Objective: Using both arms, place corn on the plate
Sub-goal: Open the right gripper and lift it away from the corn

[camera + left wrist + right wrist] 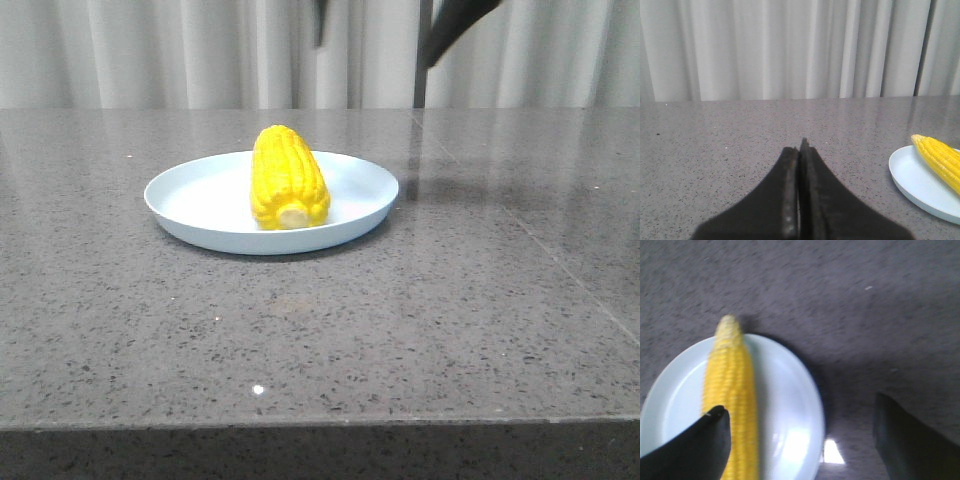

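Note:
The yellow corn (288,180) lies on the pale blue plate (200,200) at the middle of the table, its pale cut end toward the front. My right gripper (799,410) is open and empty, high above the plate's right side; the corn (732,390) and plate (785,405) show below it. Its black fingers (450,30) show at the top of the front view. My left gripper (801,150) is shut and empty, high over the table to the left of the plate (920,185); the corn's tip (935,152) shows there.
The table is a dark grey speckled stone top (400,330) with a front edge near the bottom of the front view. A pale pleated curtain (200,50) hangs behind the table.

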`<state>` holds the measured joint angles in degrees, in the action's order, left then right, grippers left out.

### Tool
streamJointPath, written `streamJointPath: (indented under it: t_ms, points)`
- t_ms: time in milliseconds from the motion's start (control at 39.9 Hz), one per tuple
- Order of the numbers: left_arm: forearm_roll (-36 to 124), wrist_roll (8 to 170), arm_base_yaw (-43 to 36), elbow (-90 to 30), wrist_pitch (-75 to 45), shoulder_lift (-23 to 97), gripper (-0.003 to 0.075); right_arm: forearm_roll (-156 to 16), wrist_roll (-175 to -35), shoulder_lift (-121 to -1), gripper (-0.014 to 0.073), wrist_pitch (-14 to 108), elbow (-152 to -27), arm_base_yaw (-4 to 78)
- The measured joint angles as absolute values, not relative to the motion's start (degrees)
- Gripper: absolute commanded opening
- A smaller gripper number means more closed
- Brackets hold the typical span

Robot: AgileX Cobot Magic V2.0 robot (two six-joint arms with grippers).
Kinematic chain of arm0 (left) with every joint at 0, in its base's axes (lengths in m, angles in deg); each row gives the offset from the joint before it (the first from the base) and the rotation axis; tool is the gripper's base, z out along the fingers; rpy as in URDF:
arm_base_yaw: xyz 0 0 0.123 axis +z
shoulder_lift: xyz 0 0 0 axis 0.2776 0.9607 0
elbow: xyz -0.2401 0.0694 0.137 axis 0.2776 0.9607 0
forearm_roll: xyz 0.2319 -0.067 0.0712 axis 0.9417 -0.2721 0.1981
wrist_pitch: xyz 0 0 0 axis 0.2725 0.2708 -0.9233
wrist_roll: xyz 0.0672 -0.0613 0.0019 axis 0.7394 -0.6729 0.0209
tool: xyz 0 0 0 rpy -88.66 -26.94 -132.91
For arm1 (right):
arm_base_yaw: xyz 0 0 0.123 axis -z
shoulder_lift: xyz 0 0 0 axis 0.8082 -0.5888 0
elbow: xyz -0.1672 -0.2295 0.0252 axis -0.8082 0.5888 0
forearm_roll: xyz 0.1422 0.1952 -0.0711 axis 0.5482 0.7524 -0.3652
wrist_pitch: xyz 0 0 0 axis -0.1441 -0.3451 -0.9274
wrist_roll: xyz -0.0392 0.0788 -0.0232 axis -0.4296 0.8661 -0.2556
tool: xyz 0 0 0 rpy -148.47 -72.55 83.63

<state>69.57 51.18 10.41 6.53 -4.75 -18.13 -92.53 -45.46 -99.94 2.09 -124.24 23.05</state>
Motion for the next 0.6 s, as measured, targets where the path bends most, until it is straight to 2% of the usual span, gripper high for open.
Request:
streamJointPath:
  t_ms: [75,100,175,275,301,601]
  points:
    - [69.6,51.2,10.4,6.5,-4.7,-18.1,-0.002,-94.1,-47.4,-98.1,0.0364,-0.6,-124.2,26.2]
    - [69.6,51.2,10.4,6.5,-4.7,-18.1,-0.002,-94.5,-48.0,-97.6,0.0279,-1.7,-124.2,27.1]
    - [69.6,51.2,10.4,6.5,-4.7,-18.1,-0.002,-95.1,-50.1,-96.5,0.0117,-4.5,-124.2,30.0]
    - [69.6,51.2,10.4,6.5,-4.7,-18.1,-0.002,-95.3,-52.1,-95.9,-0.0053,-8.4,-124.2,33.2]
    - [69.6,51.2,10.4,6.5,-4.7,-18.1,-0.002,-95.3,-52.4,-95.9,-0.0072,-8.9,-124.1,34.0]
    - [69.6,51.2,10.4,6.5,-4.7,-18.1,-0.002,-95.1,-57.9,-89.6,-0.0062,-8.1,-113.8,40.6]
